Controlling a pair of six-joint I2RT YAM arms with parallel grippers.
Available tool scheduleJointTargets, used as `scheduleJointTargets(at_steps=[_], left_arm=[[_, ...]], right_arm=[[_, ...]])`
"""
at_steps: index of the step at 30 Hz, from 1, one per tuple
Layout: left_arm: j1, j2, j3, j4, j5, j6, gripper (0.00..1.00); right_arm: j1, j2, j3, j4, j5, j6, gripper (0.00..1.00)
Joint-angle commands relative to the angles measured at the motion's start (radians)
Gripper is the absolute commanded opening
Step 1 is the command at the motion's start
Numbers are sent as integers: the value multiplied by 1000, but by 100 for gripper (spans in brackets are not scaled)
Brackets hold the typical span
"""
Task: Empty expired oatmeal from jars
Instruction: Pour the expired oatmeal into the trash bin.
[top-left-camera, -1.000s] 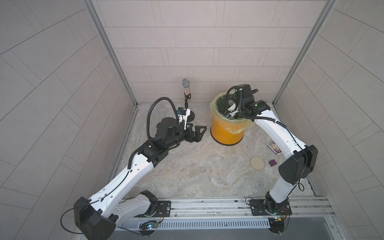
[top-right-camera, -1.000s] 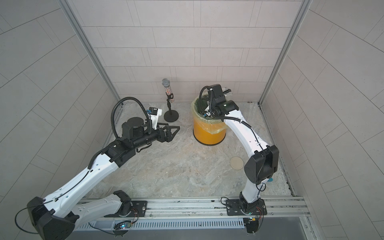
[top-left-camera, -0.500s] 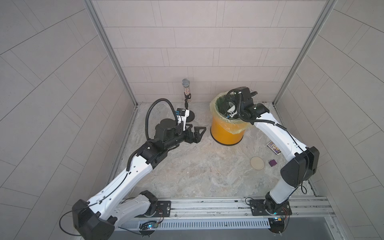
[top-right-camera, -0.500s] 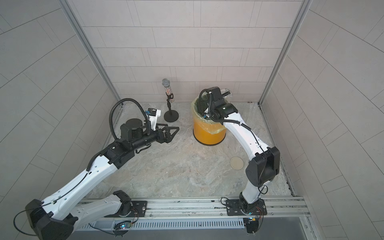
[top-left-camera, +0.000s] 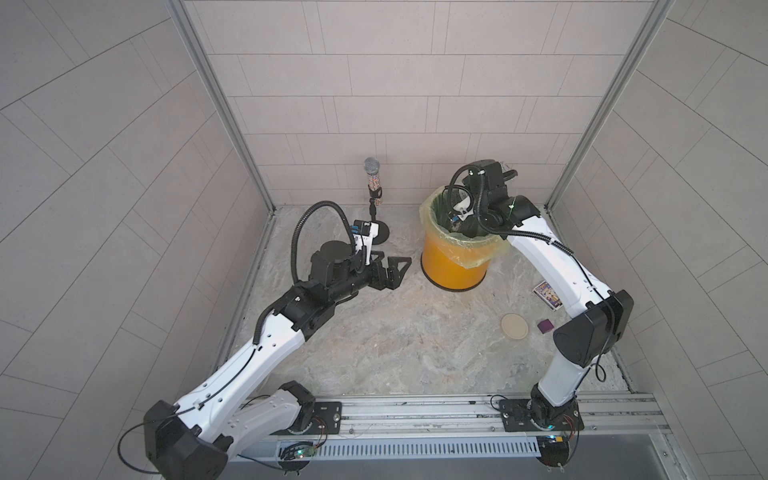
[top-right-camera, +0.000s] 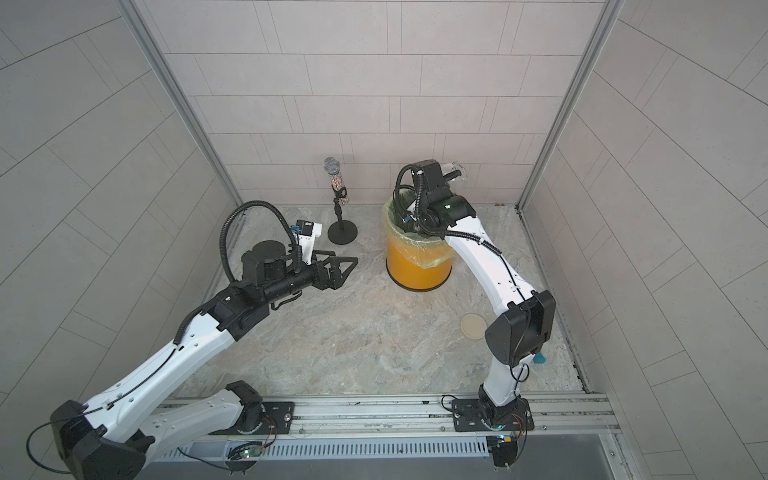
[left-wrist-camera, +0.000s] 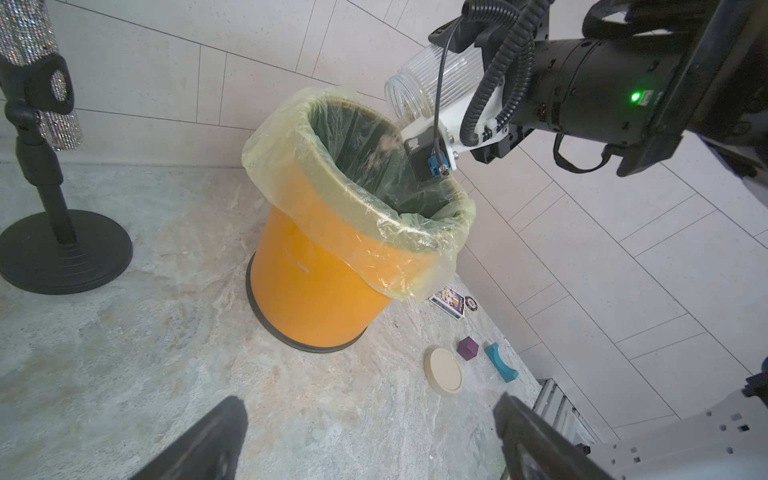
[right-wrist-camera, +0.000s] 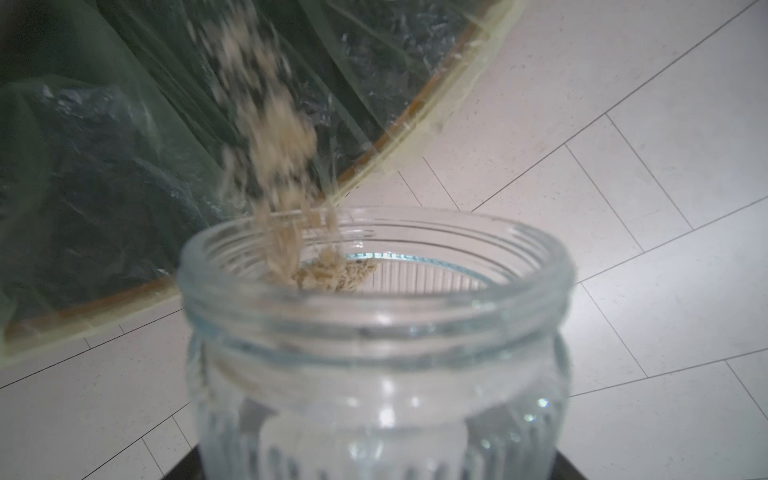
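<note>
My right gripper (top-left-camera: 502, 174) is shut on the base of a clear ribbed jar (left-wrist-camera: 432, 83), which is tipped mouth-down over the orange bin (top-left-camera: 453, 266) with its yellow-green bag. Pale flaky oatmeal (right-wrist-camera: 274, 137) streams from the jar's mouth (right-wrist-camera: 374, 266) into the bag, and a little still clings at the rim. The jar's flat cream lid (top-left-camera: 514, 327) lies on the floor to the right of the bin. My left gripper (top-left-camera: 400, 272) hovers open and empty to the left of the bin, and its dark fingers (left-wrist-camera: 224, 436) frame bare floor.
A glittery microphone on a black stand (top-left-camera: 372, 183) rises behind my left gripper. A small card box (top-left-camera: 547, 295), a purple cube (top-left-camera: 545, 326) and a teal block (left-wrist-camera: 500, 361) lie by the right wall. Tiled walls close three sides, and a metal rail (top-left-camera: 415, 411) runs along the front.
My right wrist has risen a little over the bin, tipping the jar more steeply. The left arm has drifted slightly leftward, with its gripper still open.
</note>
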Motion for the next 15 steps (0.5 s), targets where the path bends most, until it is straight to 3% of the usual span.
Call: scheduleJointTargets(at_steps=[1, 6, 9, 11, 12, 13, 14, 15], left_arm=[[5, -3, 1, 30, 8, 12, 100], [6, -7, 0, 39, 15, -3, 100], [5, -26, 2, 20, 2, 5, 100], [5, -33, 5, 16, 0, 10, 100], [5, -33, 8, 14, 0, 13, 100], [6, -34, 8, 14, -1, 11, 100], [6, -32, 7, 18, 0, 12, 100], [5, -27, 10, 16, 1, 11, 100]], right_arm=[[-1, -75, -139, 178, 14, -295, 0], [2, 15, 40, 42, 89, -199, 0], [13, 69, 232, -171, 93, -81, 0], [4, 45, 166, -88, 114, -163, 0], [-3, 17, 123, 14, 26, -199, 0], [-3, 17, 138, -39, 1, -167, 0], [3, 29, 157, -146, 60, -133, 0], [7, 32, 114, -139, 147, -153, 0]])
